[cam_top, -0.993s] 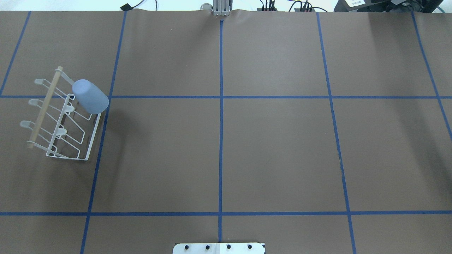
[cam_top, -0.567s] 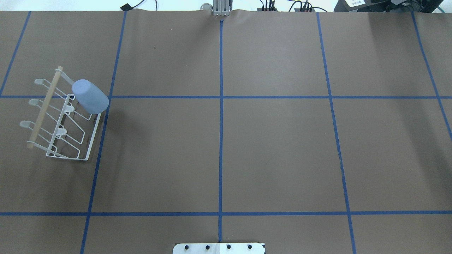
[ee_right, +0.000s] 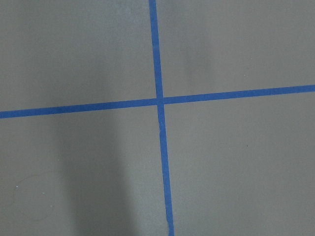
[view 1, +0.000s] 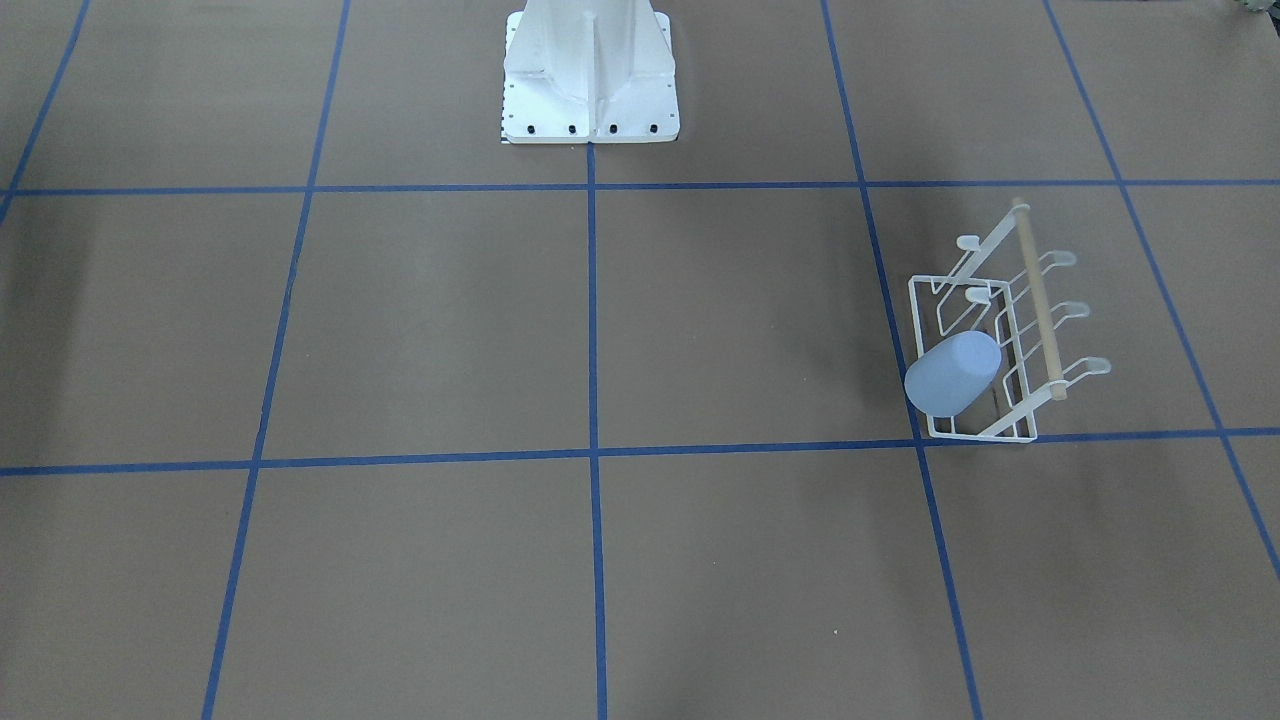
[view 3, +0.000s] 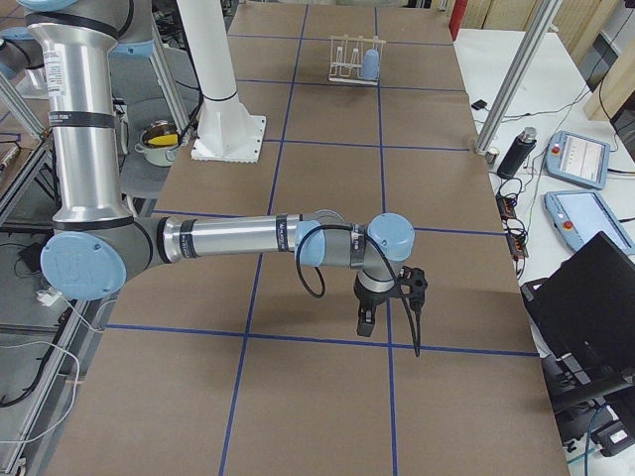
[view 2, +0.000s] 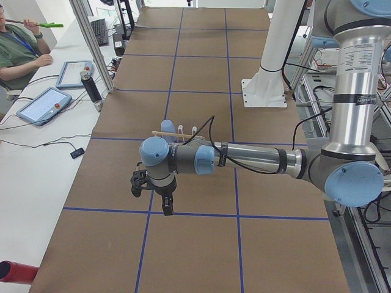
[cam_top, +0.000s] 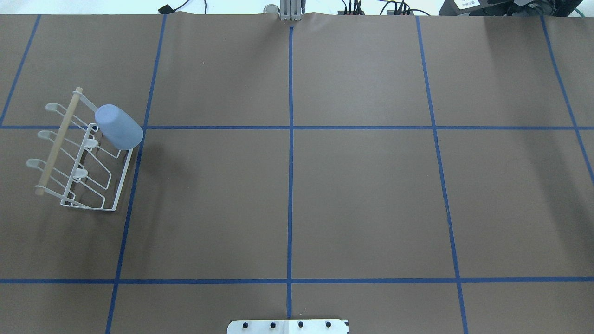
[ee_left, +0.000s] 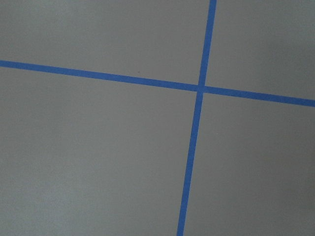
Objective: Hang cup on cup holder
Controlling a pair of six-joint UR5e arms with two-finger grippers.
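The light blue-grey cup (cam_top: 119,127) sits mouth-down and tilted over a prong at the far end of the white wire cup holder (cam_top: 59,139), on the table's left side. In the front-facing view the cup (view 1: 952,374) rests on the cup holder (view 1: 1040,300) at the right. No gripper touches it. My left gripper (view 2: 160,204) shows only in the exterior left view, above the table and nearer the camera than the cup holder (view 2: 183,135). My right gripper (view 3: 369,322) shows only in the exterior right view, far from the cup (view 3: 370,64). I cannot tell whether either is open or shut.
The brown table cover (cam_top: 362,195) carries a grid of blue tape lines. The robot's white base (view 1: 590,80) stands at the table's near edge. Both wrist views show only table cover and tape crossings. An operator (view 2: 18,49) sits with tablets at the far side.
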